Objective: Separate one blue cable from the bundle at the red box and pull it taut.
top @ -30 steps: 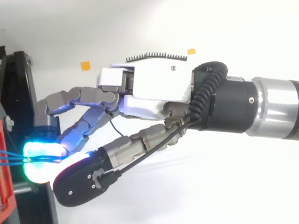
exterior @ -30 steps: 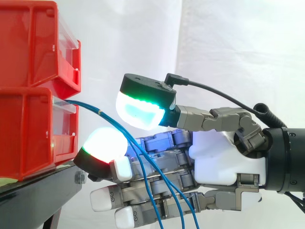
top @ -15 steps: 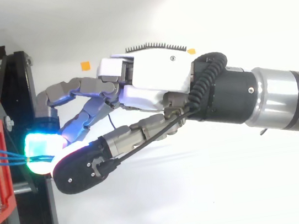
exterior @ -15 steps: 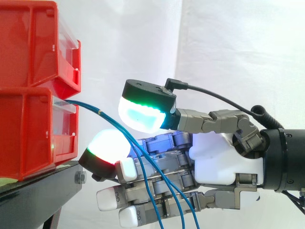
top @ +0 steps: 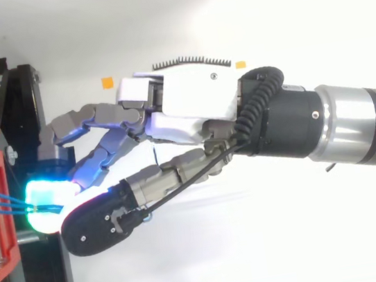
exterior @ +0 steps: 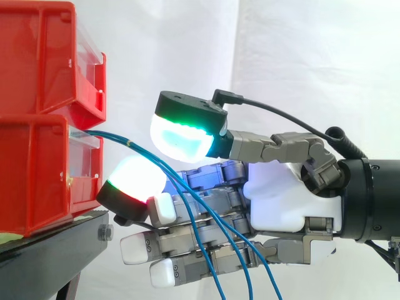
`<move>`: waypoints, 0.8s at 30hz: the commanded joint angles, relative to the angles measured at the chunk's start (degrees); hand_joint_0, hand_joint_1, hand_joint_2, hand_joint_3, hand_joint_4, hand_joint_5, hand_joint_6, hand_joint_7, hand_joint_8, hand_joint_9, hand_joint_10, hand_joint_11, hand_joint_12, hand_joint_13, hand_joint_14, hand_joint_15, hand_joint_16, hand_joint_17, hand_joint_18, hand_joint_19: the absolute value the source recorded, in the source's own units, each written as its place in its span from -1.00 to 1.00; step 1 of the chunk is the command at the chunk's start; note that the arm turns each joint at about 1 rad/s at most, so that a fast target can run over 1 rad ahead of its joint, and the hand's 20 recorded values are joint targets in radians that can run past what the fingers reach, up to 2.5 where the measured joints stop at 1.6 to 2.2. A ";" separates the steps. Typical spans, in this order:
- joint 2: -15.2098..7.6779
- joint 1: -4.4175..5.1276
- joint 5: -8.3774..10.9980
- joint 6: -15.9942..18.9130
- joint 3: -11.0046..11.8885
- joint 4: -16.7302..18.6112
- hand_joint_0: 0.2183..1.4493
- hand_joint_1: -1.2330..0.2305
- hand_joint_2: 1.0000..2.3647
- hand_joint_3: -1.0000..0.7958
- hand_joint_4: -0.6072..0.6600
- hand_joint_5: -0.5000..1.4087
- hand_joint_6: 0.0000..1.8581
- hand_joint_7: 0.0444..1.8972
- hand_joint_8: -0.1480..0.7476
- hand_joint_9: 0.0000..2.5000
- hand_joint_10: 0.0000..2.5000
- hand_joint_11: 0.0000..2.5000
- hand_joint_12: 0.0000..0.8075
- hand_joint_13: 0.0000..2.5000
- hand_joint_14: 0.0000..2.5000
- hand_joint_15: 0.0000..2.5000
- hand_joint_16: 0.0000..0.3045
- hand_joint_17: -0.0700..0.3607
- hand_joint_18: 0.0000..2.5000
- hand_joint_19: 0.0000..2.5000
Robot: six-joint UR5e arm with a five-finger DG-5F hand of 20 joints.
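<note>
1. At the left of the side view I count two bins stacked one on the other: an upper red bin [exterior: 37, 56] and a lower red bin [exterior: 31, 175], both on one black stand [exterior: 50, 256].
2. From above I count three blue cables [top: 4, 202] leaving the front of the lower red bin side by side and drawing together just off it.
3. From the side, the three blue cables [exterior: 128, 145] curve out and down to the right across the hand [exterior: 287, 206], fan apart, and run off the bottom edge. None of them is straight.
4. One hand [top: 197, 104] on one arm [top: 354, 124] reaches in from the right and sits near the lower red bin without touching it.
5. I cannot tell from either view whether the hand is clamped on a cable or merely alongside the cables.
6. Behind it all hangs one white curtain [exterior: 312, 62].
</note>
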 commanded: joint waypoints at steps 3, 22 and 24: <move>0.43 0.00 -0.11 0.05 0.06 -1.43 -0.33 -0.21 -0.97 -0.10 0.18 -0.67 -0.21 0.15 0.01 -0.29 -0.98 -0.30 -0.05 -0.38 -0.99 -0.62 -0.71 -0.21 -0.57 -0.55; 0.78 0.44 0.07 -0.12 0.06 -3.19 -0.43 -0.20 -1.00 -0.40 0.22 -0.69 -0.14 0.07 0.03 -0.30 -0.98 -0.26 -0.03 -0.37 -0.99 -0.60 -0.70 -0.19 -0.57 -0.54; 0.78 0.44 0.07 -0.12 0.06 -3.19 -0.43 -0.24 -1.00 -0.42 0.23 -0.69 -0.14 0.06 0.02 -0.29 -0.98 -0.26 -0.03 -0.37 -0.99 -0.60 -0.70 -0.20 -0.57 -0.54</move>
